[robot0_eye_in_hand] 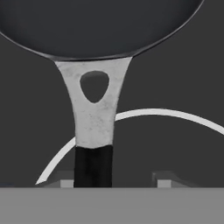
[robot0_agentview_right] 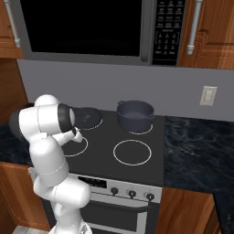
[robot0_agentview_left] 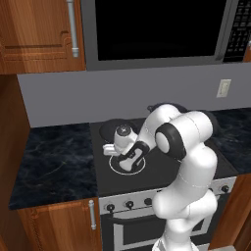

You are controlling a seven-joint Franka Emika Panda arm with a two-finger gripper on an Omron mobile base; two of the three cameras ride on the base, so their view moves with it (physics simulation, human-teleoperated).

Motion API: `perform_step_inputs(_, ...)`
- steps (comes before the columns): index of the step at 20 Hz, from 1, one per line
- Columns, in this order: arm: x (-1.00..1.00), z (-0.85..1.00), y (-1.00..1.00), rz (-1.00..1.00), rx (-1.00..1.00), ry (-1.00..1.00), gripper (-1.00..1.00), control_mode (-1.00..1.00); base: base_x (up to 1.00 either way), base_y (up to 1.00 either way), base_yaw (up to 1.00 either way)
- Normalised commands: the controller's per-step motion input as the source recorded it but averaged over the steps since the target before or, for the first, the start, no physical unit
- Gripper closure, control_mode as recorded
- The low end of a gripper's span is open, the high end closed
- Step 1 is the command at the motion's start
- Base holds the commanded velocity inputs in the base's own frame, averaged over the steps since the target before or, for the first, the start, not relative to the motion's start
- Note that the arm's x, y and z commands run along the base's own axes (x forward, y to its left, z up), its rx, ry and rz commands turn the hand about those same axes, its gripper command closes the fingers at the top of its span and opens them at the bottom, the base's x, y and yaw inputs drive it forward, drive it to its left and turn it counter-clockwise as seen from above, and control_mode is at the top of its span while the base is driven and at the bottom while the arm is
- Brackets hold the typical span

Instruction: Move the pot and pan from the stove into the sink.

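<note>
We are hanging low over the stove (robot0_agentview_right: 151, 157), its glass lying beneath the pincer (robot0_eye_in_hand: 114, 180). The pot (robot0_agentview_right: 134, 114) is sitting well off to the pincer's right. The pan (robot0_eye_in_hand: 98, 24) is lying just ahead, its handle (robot0_eye_in_hand: 93, 131) running between our fingertips (robot0_eye_in_hand: 66, 181); whether they are clenching it, we cannot tell.

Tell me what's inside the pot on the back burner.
In the right base view the pot looks empty: only its dark inner wall shows. The near rim hides the very bottom, so something small and flat there cannot be ruled out.
</note>
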Motion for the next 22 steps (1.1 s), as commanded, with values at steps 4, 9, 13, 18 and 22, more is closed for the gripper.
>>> perform_step_inputs(4,0.00,0.08,0.00,-0.01,0.00,0.00,1.00,-1.00,0.00,0.00,0.00)
perform_step_inputs(9,0.00,0.50,0.00,-0.06,0.00,0.00,1.00,-1.00,0.00,0.00,0.00)
perform_step_inputs(13,-0.01,0.71,-0.01,-0.07,0.01,0.00,1.00,-1.00,0.00,0.00,0.00)
perform_step_inputs(18,-0.09,0.87,-0.10,-0.05,0.05,0.00,1.00,-1.00,0.00,0.00,0.00)
perform_step_inputs(22,-0.11,0.91,-0.11,-0.01,0.06,-0.01,1.00,-1.00,0.00,0.00,0.00)
